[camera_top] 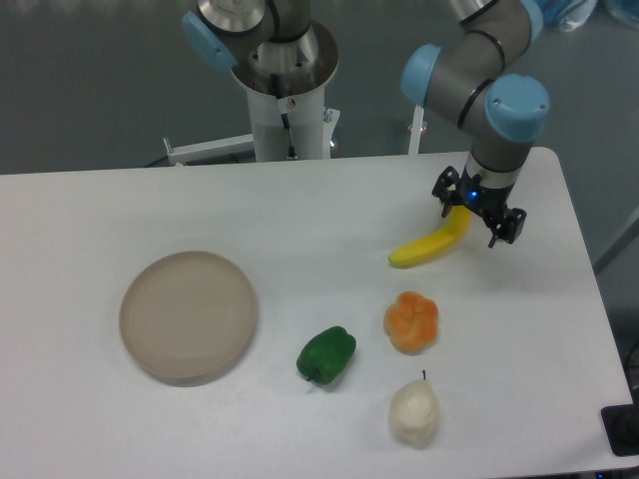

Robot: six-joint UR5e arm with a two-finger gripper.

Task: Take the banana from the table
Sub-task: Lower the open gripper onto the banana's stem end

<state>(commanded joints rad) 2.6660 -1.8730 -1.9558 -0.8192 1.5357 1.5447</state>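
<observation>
A white worktop (300,220) carries the banana (429,244) at its right side, lying flat above an orange lobed fruit (411,321). The pincer (477,213) hangs over the banana's upper end, jaws spread apart and holding nothing. The approach looks nearly done; lowering, closing on the banana and lifting are all left.

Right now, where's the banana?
The banana lies on the table toward its right side, above the orange lobed fruit, its upper end under the end effector.
</observation>
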